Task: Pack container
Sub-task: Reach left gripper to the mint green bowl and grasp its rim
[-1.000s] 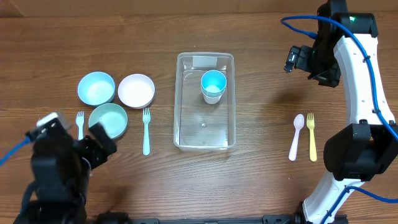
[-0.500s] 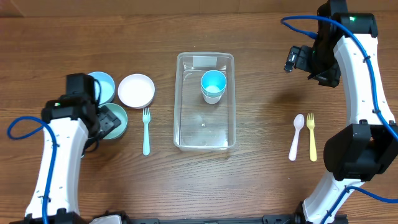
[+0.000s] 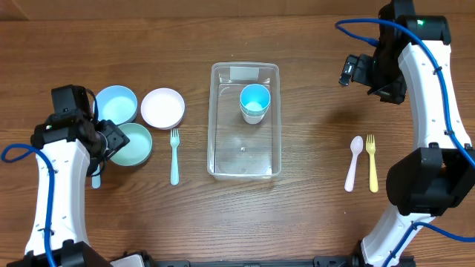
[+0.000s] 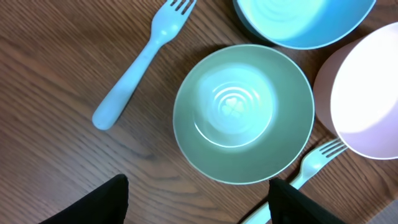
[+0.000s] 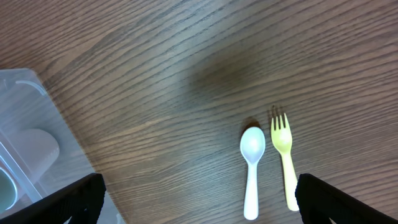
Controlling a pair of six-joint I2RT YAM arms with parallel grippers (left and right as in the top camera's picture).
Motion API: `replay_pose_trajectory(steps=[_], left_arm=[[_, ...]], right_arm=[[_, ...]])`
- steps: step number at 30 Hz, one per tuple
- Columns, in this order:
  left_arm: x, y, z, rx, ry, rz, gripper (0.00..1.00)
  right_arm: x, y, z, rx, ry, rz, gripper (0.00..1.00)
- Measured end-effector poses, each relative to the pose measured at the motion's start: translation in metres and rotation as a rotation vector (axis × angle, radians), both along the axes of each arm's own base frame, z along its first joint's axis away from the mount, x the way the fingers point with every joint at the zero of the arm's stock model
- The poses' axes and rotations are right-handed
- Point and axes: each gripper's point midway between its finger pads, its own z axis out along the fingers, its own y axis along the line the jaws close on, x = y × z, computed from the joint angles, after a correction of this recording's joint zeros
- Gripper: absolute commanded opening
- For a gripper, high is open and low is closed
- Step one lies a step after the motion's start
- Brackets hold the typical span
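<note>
The left gripper (image 4: 199, 205) is hovering with its two fingers (image 4: 112, 200) spread wide and nothing between them. The green bowl (image 4: 244, 113) is sitting on the table directly below it and just ahead of the fingertips. Beyond that bowl a blue bowl (image 4: 305, 22) and a white bowl (image 4: 367, 93) are lying side by side. A pale blue fork (image 4: 140, 68) is resting on one side of the green bowl and a teal fork (image 4: 311, 168) on the other. The container (image 3: 245, 175) is standing well to this gripper's right – past the white bowl and the teal fork – with a blue cup (image 3: 254, 101) upright in its far half. The right gripper (image 5: 199, 205) is hanging high over bare wood, its fingers likewise wide apart and empty. From there the container is lying off to its left, while a white spoon (image 5: 252, 168) and a yellow fork (image 5: 283, 155) are lying side by side below it, close together.
</note>
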Motion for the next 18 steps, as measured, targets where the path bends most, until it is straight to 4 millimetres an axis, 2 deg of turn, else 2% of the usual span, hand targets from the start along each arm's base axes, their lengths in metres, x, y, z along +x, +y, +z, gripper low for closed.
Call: replay_pose_trajectory(steps=[2,5,14,18], left_arm=[[0.002,0.000,-0.005,-0.006,0.012,-0.007,0.68],[0.003,-0.001,-0.015,-0.018,0.041,-0.006,0.58],[0.006,0.000,-0.066,-0.053,0.170,-0.007,0.63],[0.011,0.001,-0.076,-0.056,0.180,-0.007,0.59]], right_arm=[[0.000,0.000,0.000,0.000,0.000,0.000,1.00],[0.000,0.000,0.000,0.000,0.000,0.000,1.00],[0.000,0.000,0.000,0.000,0.000,0.000,1.00],[0.000,0.000,0.000,0.000,0.000,0.000,1.00]])
